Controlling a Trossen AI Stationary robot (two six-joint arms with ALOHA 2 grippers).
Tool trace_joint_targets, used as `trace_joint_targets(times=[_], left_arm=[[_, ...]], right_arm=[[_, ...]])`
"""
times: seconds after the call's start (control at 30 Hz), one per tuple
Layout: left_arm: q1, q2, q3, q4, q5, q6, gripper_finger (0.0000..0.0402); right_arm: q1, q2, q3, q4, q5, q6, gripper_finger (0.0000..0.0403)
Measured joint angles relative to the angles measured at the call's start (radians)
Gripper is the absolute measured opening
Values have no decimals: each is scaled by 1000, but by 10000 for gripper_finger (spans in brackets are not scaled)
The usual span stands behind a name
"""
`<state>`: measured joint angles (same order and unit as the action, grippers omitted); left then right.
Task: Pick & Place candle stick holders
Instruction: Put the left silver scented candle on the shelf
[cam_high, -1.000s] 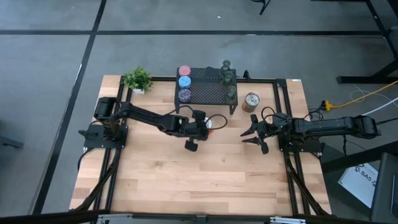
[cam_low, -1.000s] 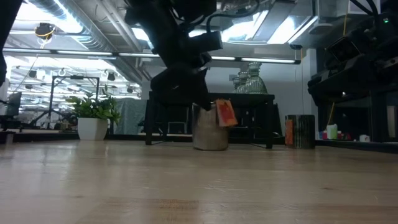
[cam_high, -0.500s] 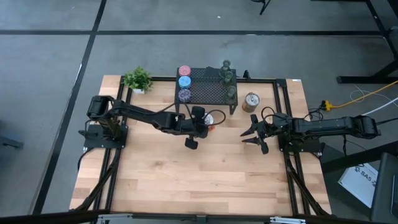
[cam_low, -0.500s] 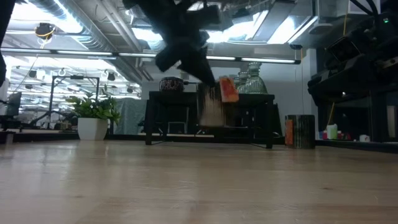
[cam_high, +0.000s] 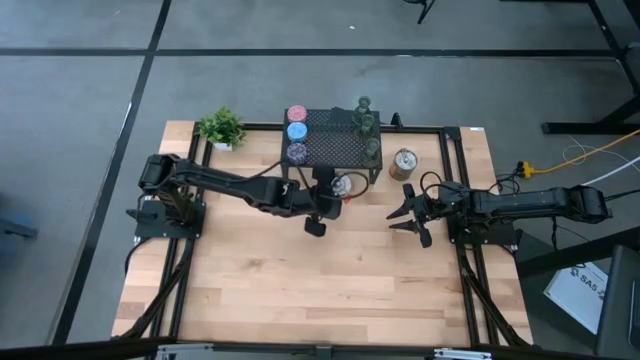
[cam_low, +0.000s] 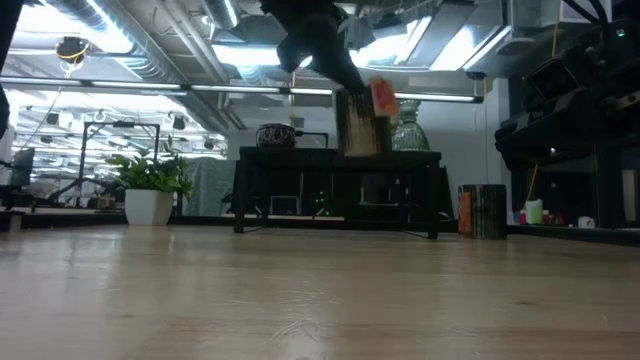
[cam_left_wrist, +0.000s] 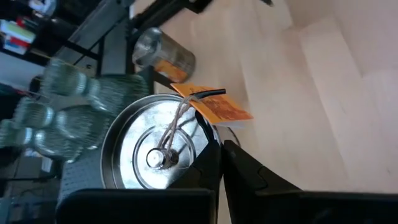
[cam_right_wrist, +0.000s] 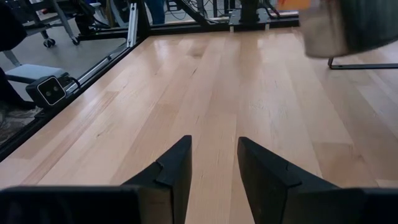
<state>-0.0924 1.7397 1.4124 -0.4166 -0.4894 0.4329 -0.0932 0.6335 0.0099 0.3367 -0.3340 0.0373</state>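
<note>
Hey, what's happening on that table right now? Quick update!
Left claw shut on silver candle holder, lifted by the black mesh stand. Right claw open, waiting, empty. Second silver holder on table, nothing blocking.

Small green potted plant (cam_high: 221, 127) at table's (cam_high: 300, 290) far left corner. Black mesh stand (cam_high: 335, 150) along far edge, centre. White paper (cam_high: 585, 290) on floor, right of table.
</note>
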Motion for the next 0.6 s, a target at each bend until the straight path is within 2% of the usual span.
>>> trace_joint_targets(times=[0.4, 0.6], left_arm=[[7, -1, 123, -36, -150, 90, 2], [38, -1, 167, -39, -183, 89, 2]], right_arm=[[0, 0, 0, 0, 0, 0, 132], [0, 0, 0, 0, 0, 0, 132]])
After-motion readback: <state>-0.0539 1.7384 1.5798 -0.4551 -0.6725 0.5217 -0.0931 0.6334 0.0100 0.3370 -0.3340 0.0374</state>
